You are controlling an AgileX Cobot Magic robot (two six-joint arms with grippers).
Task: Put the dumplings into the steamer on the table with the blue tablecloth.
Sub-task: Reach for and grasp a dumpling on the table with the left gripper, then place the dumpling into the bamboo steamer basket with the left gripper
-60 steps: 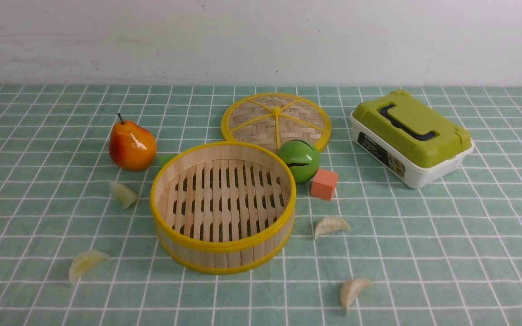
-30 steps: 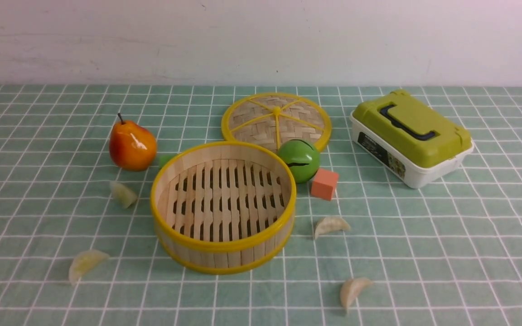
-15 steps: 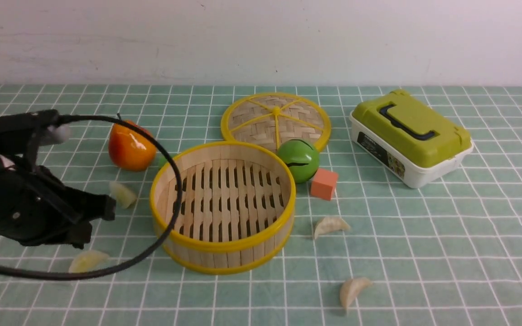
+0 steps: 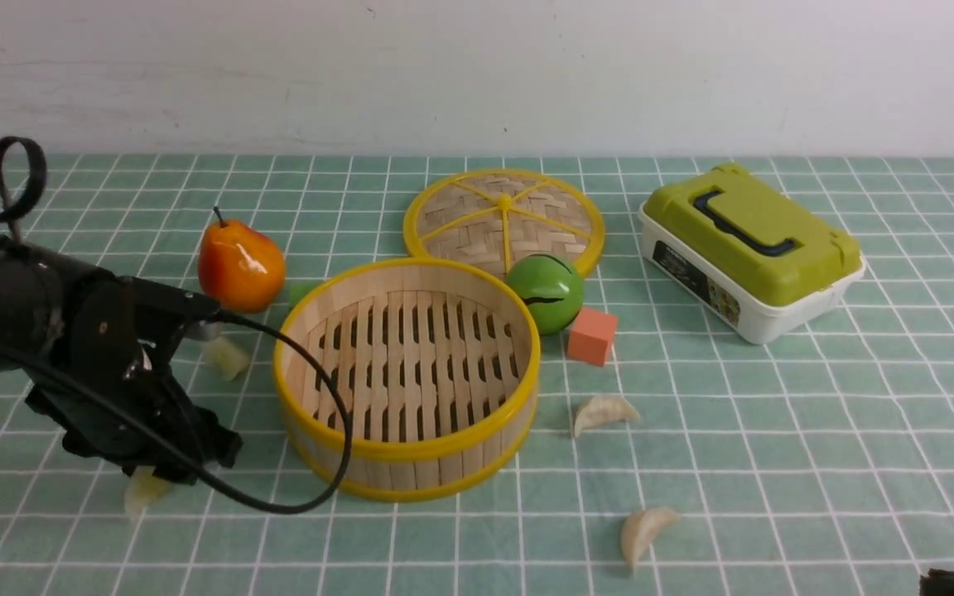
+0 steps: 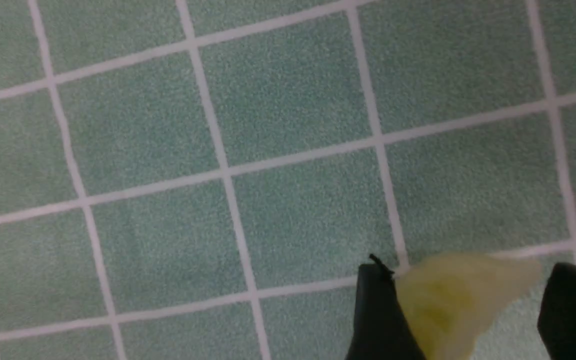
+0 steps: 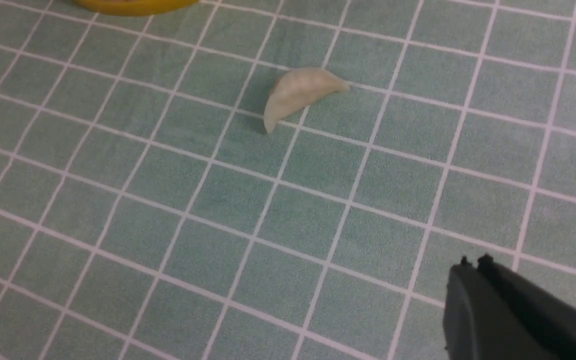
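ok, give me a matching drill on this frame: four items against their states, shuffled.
Items:
1 steamer
2 left gripper
3 right gripper
4 green-lidded box

States:
A jaws shut, holding nothing
B lid closed, far right on the cloth
C jaws open, astride a dumpling
D nothing inside

Pairs: 1-D, 2-C, 3-A, 4-B

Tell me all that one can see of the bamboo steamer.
The steamer is a round, open basket of pale wood strips with yellow rims at top and bottom. Its slatted floor is bare. It stands upright on the checked tablecloth. A green ball sits close behind its right side; a black cable crosses before its left wall.
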